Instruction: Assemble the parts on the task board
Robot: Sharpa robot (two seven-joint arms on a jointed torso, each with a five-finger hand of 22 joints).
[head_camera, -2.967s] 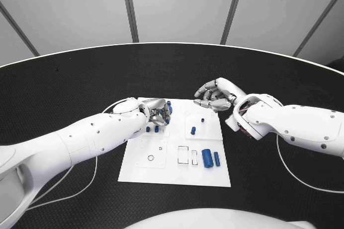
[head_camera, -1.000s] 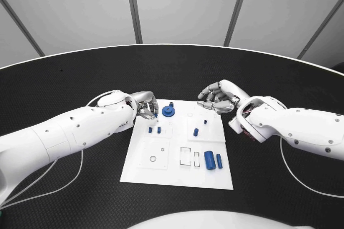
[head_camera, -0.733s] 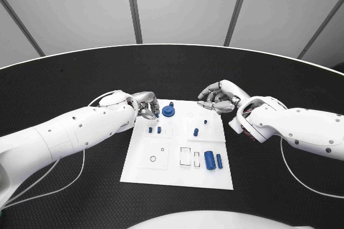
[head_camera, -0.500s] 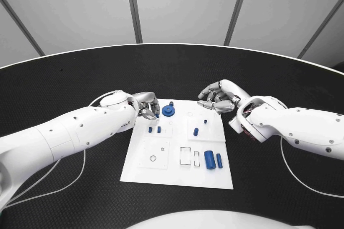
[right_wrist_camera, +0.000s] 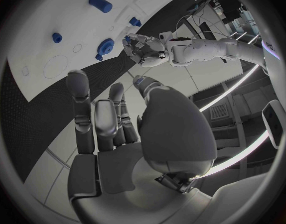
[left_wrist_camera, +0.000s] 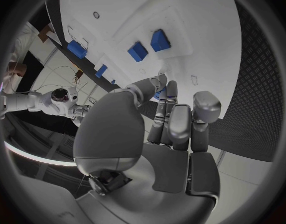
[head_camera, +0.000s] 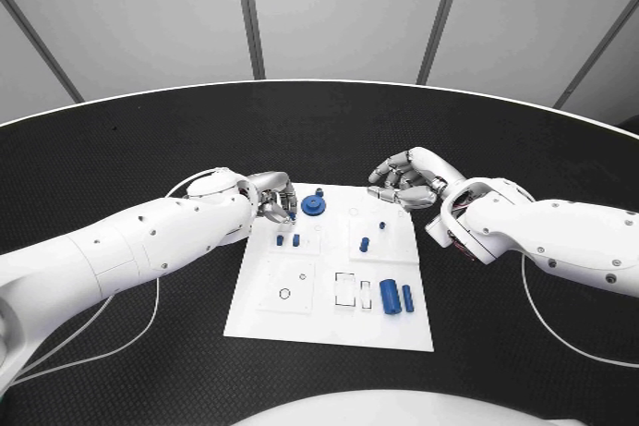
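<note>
The white task board [head_camera: 326,324] lies in the middle of the table. A round blue part [head_camera: 313,205] stands near its far edge. Two small blue pegs [head_camera: 288,240] stand left of centre, another peg [head_camera: 364,245] sits to their right, and two blue cylinders [head_camera: 395,297] lie nearer me. My left hand [head_camera: 273,198] hovers at the board's far-left edge, a little apart from the round part, fingers bent and holding a small blue peg. My right hand [head_camera: 406,181] hangs over the far-right corner, fingers loosely bent, holding nothing. The left wrist view shows the left hand [left_wrist_camera: 174,129] above the board [left_wrist_camera: 199,30].
The black table [head_camera: 133,158] surrounds the board, with a pale rim at the back. White cables [head_camera: 147,324] trail beside my left arm and another runs by my right arm. In the right wrist view the round part [right_wrist_camera: 106,46] sits beside my left hand [right_wrist_camera: 143,47].
Since three seconds ago my left hand has drawn back a little to the left, leaving the round blue part standing there. In the last second nothing has visibly moved.
</note>
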